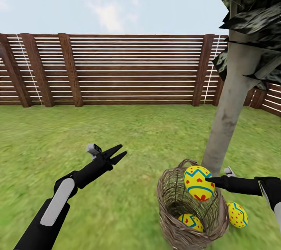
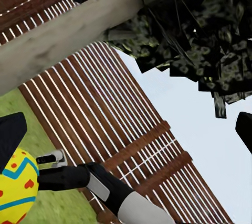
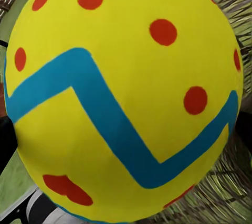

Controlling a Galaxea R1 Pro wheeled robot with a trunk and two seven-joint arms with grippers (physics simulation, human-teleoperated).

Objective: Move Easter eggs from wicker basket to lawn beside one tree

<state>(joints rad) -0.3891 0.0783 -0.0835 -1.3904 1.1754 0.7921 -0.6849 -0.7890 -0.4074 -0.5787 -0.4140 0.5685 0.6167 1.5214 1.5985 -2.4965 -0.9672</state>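
We're counting three Easter eggs. One egg [image 1: 198,183] is up in the air over the wicker basket [image 1: 171,207], w/ the right gripper [image 1: 207,180] holding it; the fingertip is touching its side, but we can't tell how firm the hold is, since the egg is hiding the far finger. A second egg [image 1: 191,221] is lying deep inside the basket, partly screened by twigs. A third egg [image 1: 237,214] is resting on the lawn [image 1: 117,144] just beside the basket, near the tree [image 1: 230,101], barely hidden by the basket wall. The left gripper [image 1: 118,154] is hanging over grass, jaws spread wide, holding nothing. One tree, trunk base behind the basket, foliage cut off at the frame edge. Fence [image 1: 136,70] is running across the back.
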